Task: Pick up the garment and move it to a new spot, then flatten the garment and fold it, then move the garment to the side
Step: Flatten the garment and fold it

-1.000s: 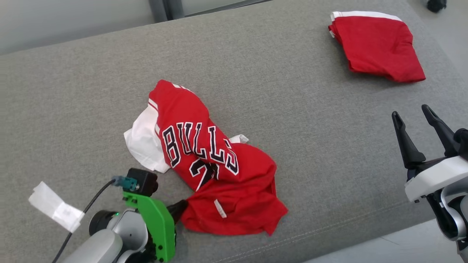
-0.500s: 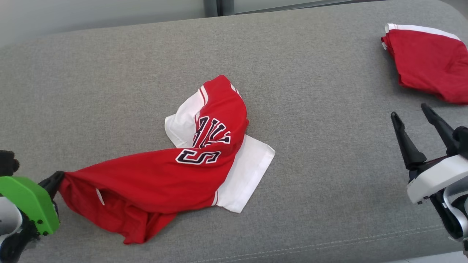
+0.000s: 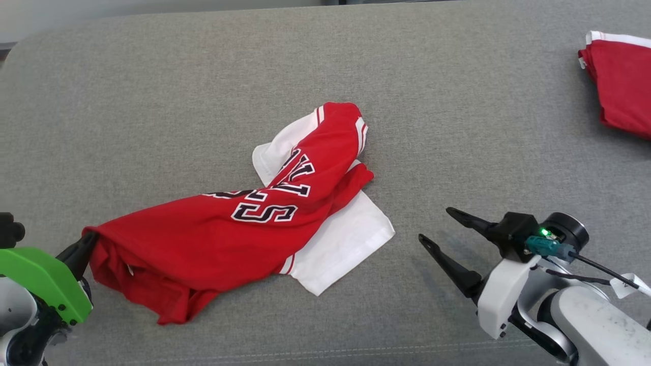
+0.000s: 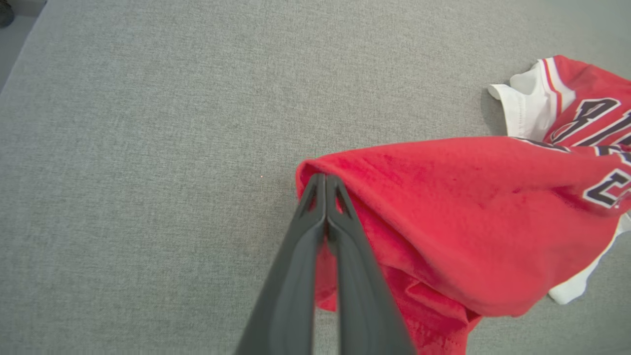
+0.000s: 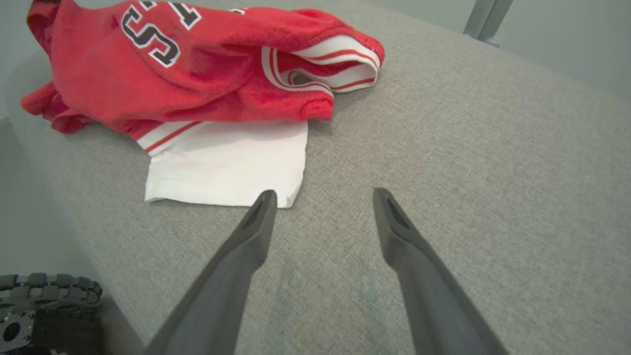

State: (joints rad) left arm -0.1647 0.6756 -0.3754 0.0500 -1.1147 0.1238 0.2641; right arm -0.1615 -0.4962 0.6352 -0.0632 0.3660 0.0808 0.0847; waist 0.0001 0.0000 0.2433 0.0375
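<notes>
left gripper [image 3: 84, 246]: fingers pressed together, pinching the near-left red edge of the garment [image 3: 218, 239] | right gripper [image 3: 434, 223]: fingers spread wide, holding nothing, just right of it | garment: rumpled, drawn out leftward, mid grey cushion [image 3: 203, 76]

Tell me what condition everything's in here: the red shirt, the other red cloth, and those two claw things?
Jersey: rumpled, not folded, drawn out across the grey cushion, one red edge pinched.
Left gripper: shut on the jersey's edge.
Right gripper: open, empty, pointing toward the jersey's white sleeve.
Second red garment: folded, lying alone at the far right.
</notes>
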